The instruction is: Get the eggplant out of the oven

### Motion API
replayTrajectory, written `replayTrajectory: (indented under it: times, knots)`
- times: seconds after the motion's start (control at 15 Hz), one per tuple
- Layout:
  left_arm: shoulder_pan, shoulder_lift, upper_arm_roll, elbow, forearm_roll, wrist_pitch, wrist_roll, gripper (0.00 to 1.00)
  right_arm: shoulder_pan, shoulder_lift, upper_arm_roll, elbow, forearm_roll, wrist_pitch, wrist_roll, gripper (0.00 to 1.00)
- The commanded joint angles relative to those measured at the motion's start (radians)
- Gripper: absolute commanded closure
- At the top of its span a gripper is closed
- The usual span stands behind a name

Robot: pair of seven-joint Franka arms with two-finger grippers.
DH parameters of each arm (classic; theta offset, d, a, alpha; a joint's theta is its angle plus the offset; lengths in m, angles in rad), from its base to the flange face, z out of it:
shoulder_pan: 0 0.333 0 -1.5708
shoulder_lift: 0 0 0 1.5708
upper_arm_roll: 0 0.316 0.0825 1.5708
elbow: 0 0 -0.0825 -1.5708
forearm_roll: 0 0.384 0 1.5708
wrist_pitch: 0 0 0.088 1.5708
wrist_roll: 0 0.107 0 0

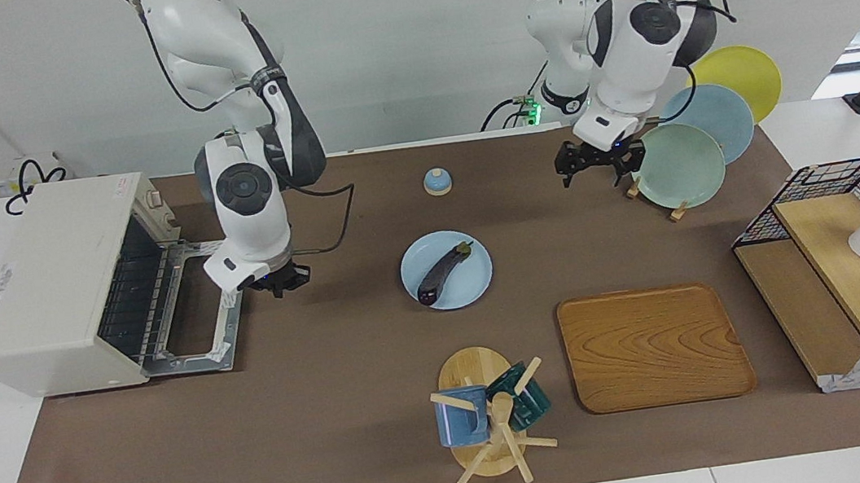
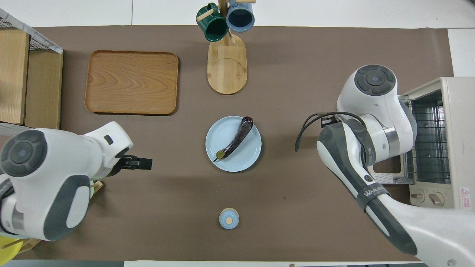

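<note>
1. Facing view:
   - The eggplant [image 1: 440, 272] is seen lying on a light blue plate [image 1: 475, 273] in the middle of the tabletop [image 1: 336, 409], well apart from the oven [image 1: 49, 280].
   - The oven is set at the right arm's end of the tabletop, with its door [image 1: 196, 311] folded down flat and its wire rack [image 1: 126, 291] exposed.
   - The right gripper [image 1: 283, 280] is held over the edge of the open door, its fingertips brought together with nothing between them.
   - The left gripper [image 1: 599, 159] is raised beside a green plate [image 1: 679, 166] in a plate rack; its fingers are spread wide and nothing is held.
   - A small blue knob [image 1: 437, 181] is placed nearer to the robots than the plate with the eggplant; a wooden tray [image 1: 654, 345] and a mug stand [image 1: 489, 423] are placed farther from them.
   - A wire basket [image 1: 841, 183] is seen at the left arm's end.

2. Overhead view:
   - The eggplant [image 2: 235, 138] is shown lying slantwise across the plate [image 2: 246, 155], its stem end nearer to the robots.
   - The right gripper is hidden under its own arm, in front of the oven [image 2: 454, 141].
   - The left gripper [image 2: 139, 162] is seen with parted fingers, empty, over bare tabletop [image 2: 297, 55].
   - The tray [image 2: 131, 82] and the mug stand [image 2: 227, 63] are shown farther from the robots than the plate, and the knob [image 2: 229, 218] nearer.
</note>
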State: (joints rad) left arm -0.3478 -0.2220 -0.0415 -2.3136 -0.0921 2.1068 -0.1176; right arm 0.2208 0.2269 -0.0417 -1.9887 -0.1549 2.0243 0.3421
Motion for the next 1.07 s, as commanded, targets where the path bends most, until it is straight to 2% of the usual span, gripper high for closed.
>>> replayTrajectory:
  times: [0.0, 0.13, 0.27, 0.4, 0.6, 0.87, 1.0]
  knots:
    - [-0.158, 0.084, 0.017, -0.003, -0.052, 0.155, -0.1, 0.0, -0.066, -0.058, 0.016, -0.135, -0.021, 0.094, -0.034, 1.0]
    - [-0.249, 0.148, 0.017, 0.023, -0.054, 0.248, -0.171, 0.0, -0.077, -0.058, 0.014, -0.182, -0.025, 0.164, -0.037, 1.0]
    - [-0.298, 0.2, 0.015, 0.069, -0.054, 0.268, -0.168, 0.0, -0.086, -0.049, 0.014, -0.185, -0.067, 0.166, -0.043, 1.0]
    - [-0.344, 0.23, 0.015, 0.102, -0.054, 0.277, -0.142, 0.0, -0.084, -0.049, 0.016, -0.183, -0.165, 0.153, -0.048, 1.0]
    - [-0.416, 0.349, 0.014, 0.199, -0.054, 0.335, -0.117, 0.0, -0.087, -0.049, 0.016, -0.17, -0.248, 0.131, -0.098, 1.0]
    - [-0.425, 0.539, 0.012, 0.408, -0.054, 0.331, -0.116, 0.0, -0.145, -0.075, 0.017, -0.069, -0.242, 0.033, -0.279, 1.0]
    - [-0.402, 0.59, 0.014, 0.471, -0.049, 0.306, -0.099, 0.0, -0.191, -0.109, 0.019, -0.047, -0.23, 0.01, -0.372, 1.0]
